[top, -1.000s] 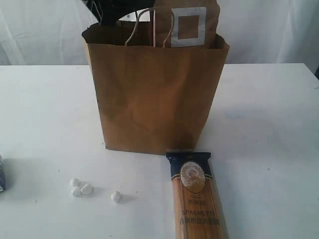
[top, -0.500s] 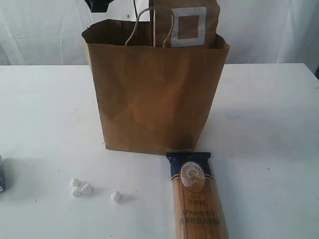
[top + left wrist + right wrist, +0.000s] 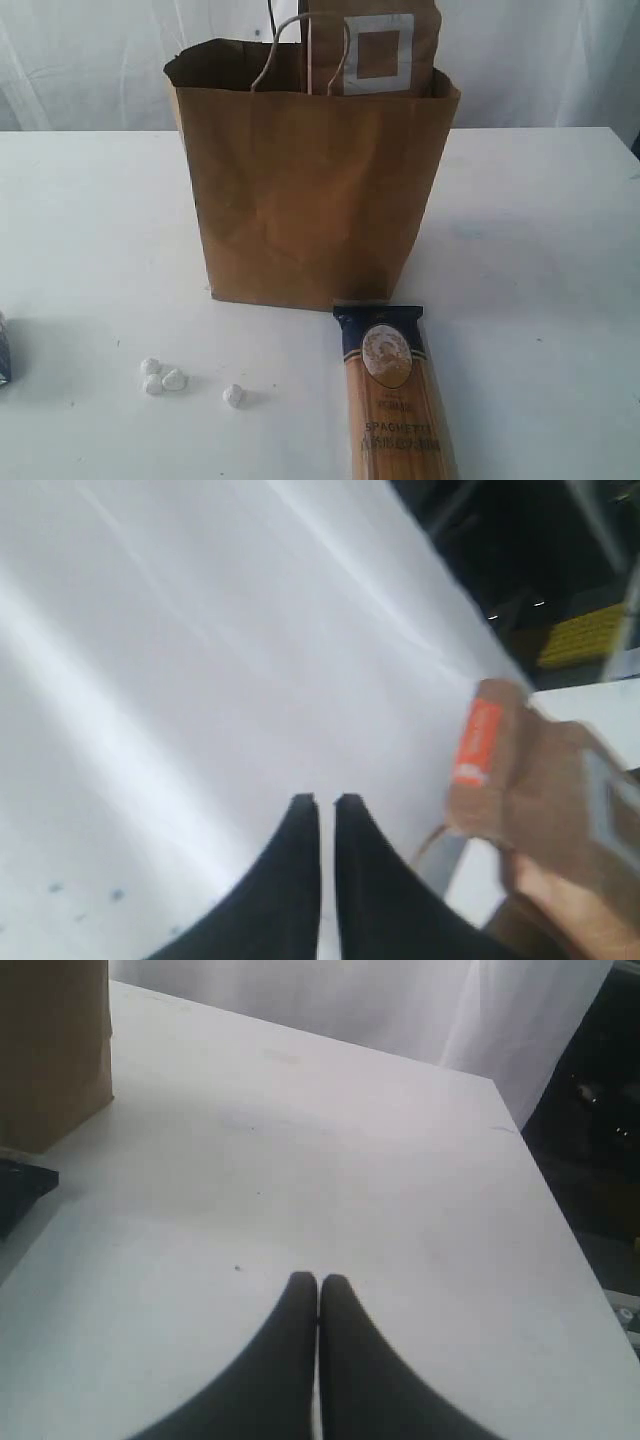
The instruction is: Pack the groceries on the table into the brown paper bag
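The left gripper has its fingers drawn almost together, with only a thin slit between them and nothing in it. The pouch shows blurred nearby, not touched. The right gripper is closed tip to tip on nothing, above the bare table. The bag stands upright mid-table with the pouch poking out of its top (grey square facing the camera). The spaghetti lies flat in front, its dark end just beside the bag's base.
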